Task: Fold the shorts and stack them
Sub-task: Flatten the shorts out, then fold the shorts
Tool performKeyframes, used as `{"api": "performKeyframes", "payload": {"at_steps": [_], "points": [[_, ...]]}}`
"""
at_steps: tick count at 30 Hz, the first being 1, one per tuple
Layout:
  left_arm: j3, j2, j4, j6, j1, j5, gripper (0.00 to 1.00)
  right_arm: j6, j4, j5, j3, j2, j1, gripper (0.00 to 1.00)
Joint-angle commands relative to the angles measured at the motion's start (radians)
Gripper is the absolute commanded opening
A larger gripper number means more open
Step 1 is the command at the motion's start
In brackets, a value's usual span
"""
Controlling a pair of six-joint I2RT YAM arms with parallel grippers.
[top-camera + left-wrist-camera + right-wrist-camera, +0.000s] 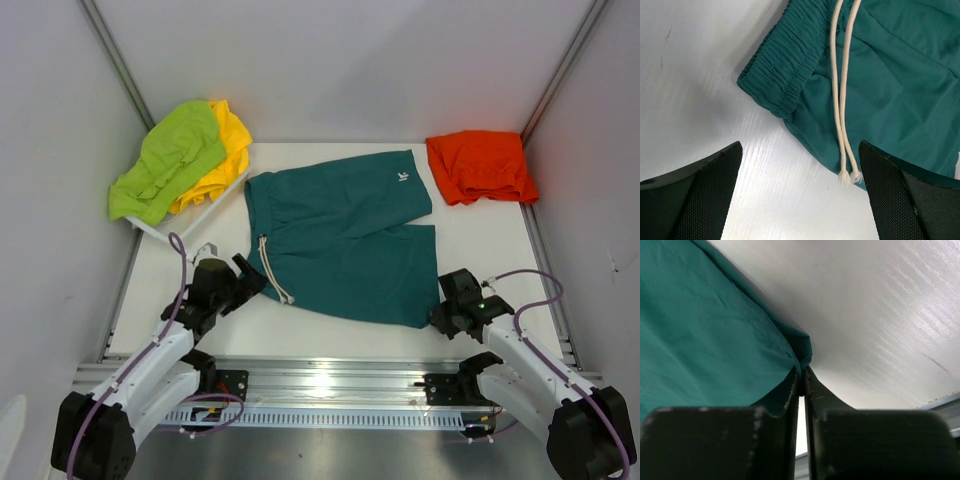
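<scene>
Top external is showing the table (480, 250) with the teal shorts (345, 235) lying spread flat at its middle, the first fold just beginning (by my reading): the right gripper (443, 313) is pinching the near leg's hem corner, while the left gripper (254, 275), jaws spread wide, is hovering beside the waistband corner and drawstring (842, 100), needing to clamp there next.

No legible text anywhere; the only mark is a small white logo (403, 177) on the teal shorts (345, 235), toward their 1 o'clock corner, unreadable.
</scene>
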Motion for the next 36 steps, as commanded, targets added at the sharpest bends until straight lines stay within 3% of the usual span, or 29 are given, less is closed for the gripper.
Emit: {"api": "performKeyframes", "payload": {"at_steps": [1,5,8,14,18,22,25,26,28,32,36], "points": [[0.025,0.018,0.009,-0.028,0.012,-0.032,0.99,0.001,0.006,0.038,0.006,0.006,-0.006,0.0],[0.056,0.077,-0.026,-0.031,0.012,-0.06,0.99,0.002,-0.029,0.057,0.01,-0.018,-0.004,0.0],[0.054,0.1,-0.011,-0.042,0.012,-0.045,0.91,0.002,-0.054,0.066,0.012,-0.058,-0.007,0.0],[0.039,0.118,0.03,-0.062,0.012,-0.083,0.86,0.001,-0.071,0.066,0.015,-0.087,-0.006,0.0],[0.026,0.129,0.07,-0.095,0.012,-0.094,0.74,0.004,-0.068,0.071,0.01,-0.081,-0.004,0.0],[0.019,0.175,0.119,-0.103,0.012,-0.107,0.73,0.01,-0.057,0.071,0.004,-0.078,0.004,0.0],[0.022,0.216,0.138,-0.099,0.012,-0.107,0.56,0.008,-0.057,0.072,0.006,-0.078,0.013,0.0],[0.022,0.225,0.155,-0.1,0.012,-0.104,0.44,0.007,-0.058,0.072,0.009,-0.078,0.013,0.0],[0.019,0.242,0.175,-0.1,0.012,-0.097,0.35,-0.002,-0.069,0.074,0.018,-0.078,0.016,0.0],[0.017,0.247,0.195,-0.088,0.011,-0.081,0.0,-0.007,-0.143,0.084,0.049,-0.077,0.027,0.0],[0.006,0.2,0.183,-0.083,0.011,-0.063,0.0,-0.033,-0.221,0.072,0.082,-0.103,0.04,0.0]]}}
